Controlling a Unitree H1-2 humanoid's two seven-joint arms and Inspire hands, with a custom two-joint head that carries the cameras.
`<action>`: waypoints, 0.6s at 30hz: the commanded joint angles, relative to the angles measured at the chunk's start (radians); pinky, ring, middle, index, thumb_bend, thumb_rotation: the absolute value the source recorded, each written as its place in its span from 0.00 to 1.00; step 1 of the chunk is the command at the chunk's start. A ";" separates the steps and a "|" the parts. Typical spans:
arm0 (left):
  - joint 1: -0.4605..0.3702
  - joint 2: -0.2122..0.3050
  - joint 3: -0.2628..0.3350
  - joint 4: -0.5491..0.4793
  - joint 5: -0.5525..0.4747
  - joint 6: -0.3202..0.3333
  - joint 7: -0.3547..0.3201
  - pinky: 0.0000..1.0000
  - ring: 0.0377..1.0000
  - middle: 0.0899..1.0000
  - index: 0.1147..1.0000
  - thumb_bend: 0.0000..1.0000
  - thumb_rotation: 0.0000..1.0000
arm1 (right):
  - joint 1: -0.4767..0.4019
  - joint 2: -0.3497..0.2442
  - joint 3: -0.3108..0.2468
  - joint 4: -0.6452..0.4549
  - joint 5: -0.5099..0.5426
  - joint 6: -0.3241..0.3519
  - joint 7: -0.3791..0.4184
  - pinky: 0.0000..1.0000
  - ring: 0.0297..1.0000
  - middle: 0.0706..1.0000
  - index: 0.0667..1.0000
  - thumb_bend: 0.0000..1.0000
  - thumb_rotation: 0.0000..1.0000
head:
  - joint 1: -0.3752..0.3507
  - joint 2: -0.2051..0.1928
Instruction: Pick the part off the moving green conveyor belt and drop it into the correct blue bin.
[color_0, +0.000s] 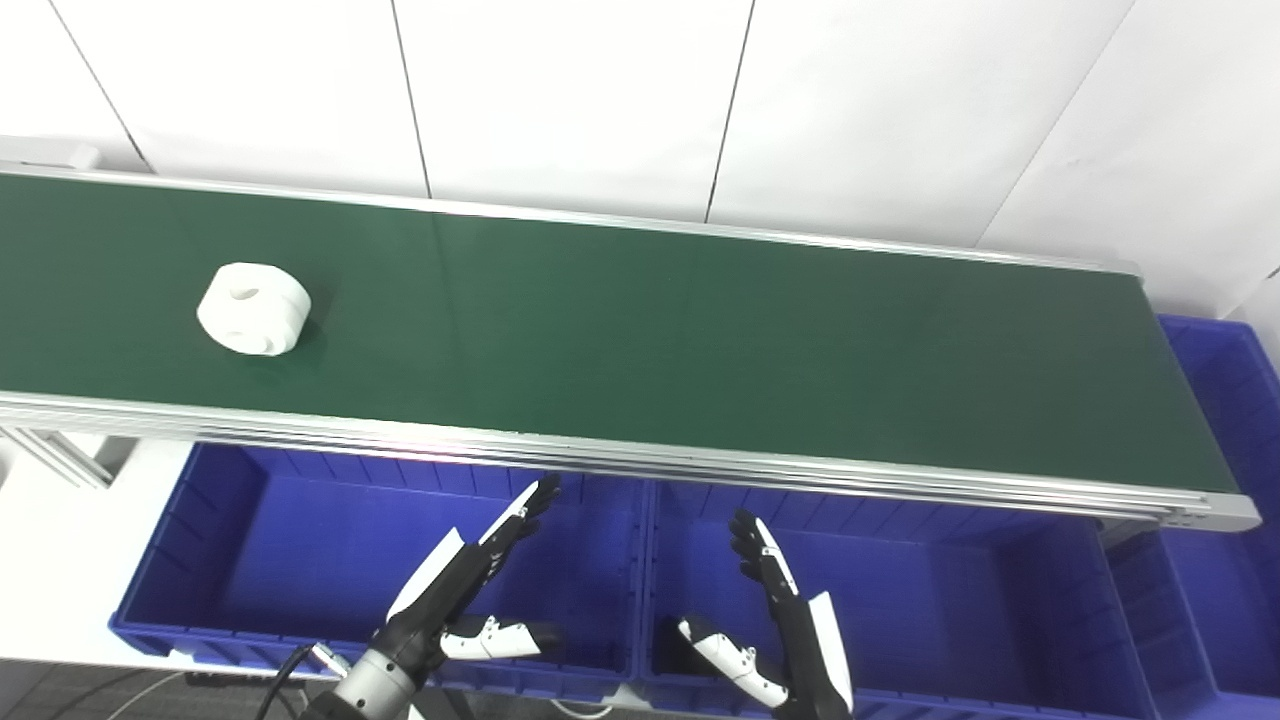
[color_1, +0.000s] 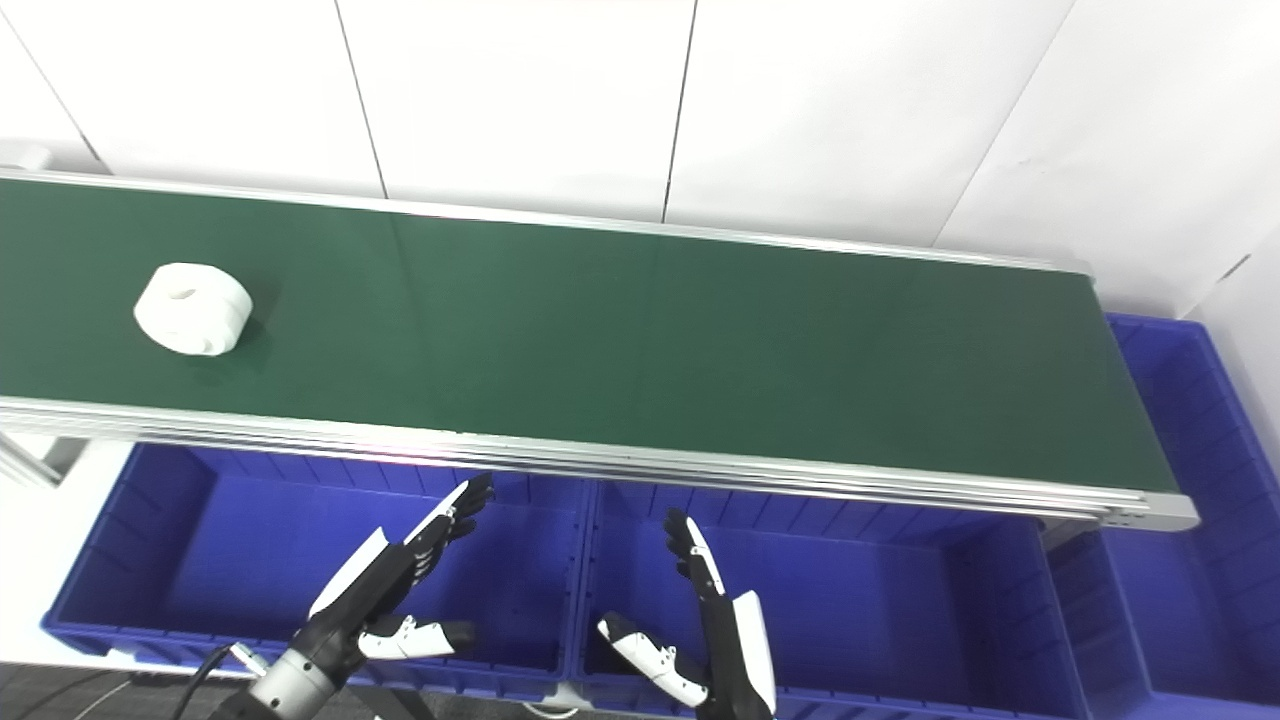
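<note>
A white round part (color_0: 254, 308) with a hole in its top lies on the green conveyor belt (color_0: 640, 340) near its left end. My left hand (color_0: 460, 585) is open and empty, held over the left blue bin (color_0: 250, 560), well below and to the right of the part. My right hand (color_0: 780, 620) is open and empty over the middle blue bin (color_0: 960, 610). Both hands are in front of the belt's near rail and touch nothing.
A third blue bin (color_0: 1230, 480) stands past the belt's right end. The belt's metal near rail (color_0: 640, 460) runs between the hands and the belt. A white wall stands behind the belt. A metal frame leg (color_0: 50, 455) shows at the left.
</note>
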 joint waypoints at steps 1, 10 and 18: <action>-0.001 -0.012 -0.005 -0.024 0.003 -0.042 0.022 0.97 1.00 1.00 1.00 0.75 0.65 | 0.004 -0.006 0.000 -0.034 0.012 -0.058 -0.001 0.88 0.91 0.92 0.94 0.82 0.63 | 0.015 -0.005; 0.004 -0.012 -0.020 -0.012 -0.014 -0.044 0.040 0.96 1.00 1.00 1.00 0.76 0.60 | -0.001 -0.014 0.007 -0.022 0.038 -0.058 -0.005 0.88 0.91 0.92 0.95 0.81 0.63 | 0.044 -0.027; -0.004 0.008 -0.040 0.003 -0.002 -0.044 0.061 0.93 1.00 1.00 1.00 0.78 0.63 | -0.017 -0.021 0.035 0.008 0.027 -0.058 -0.054 0.89 0.91 0.93 0.96 0.80 0.62 | 0.053 -0.065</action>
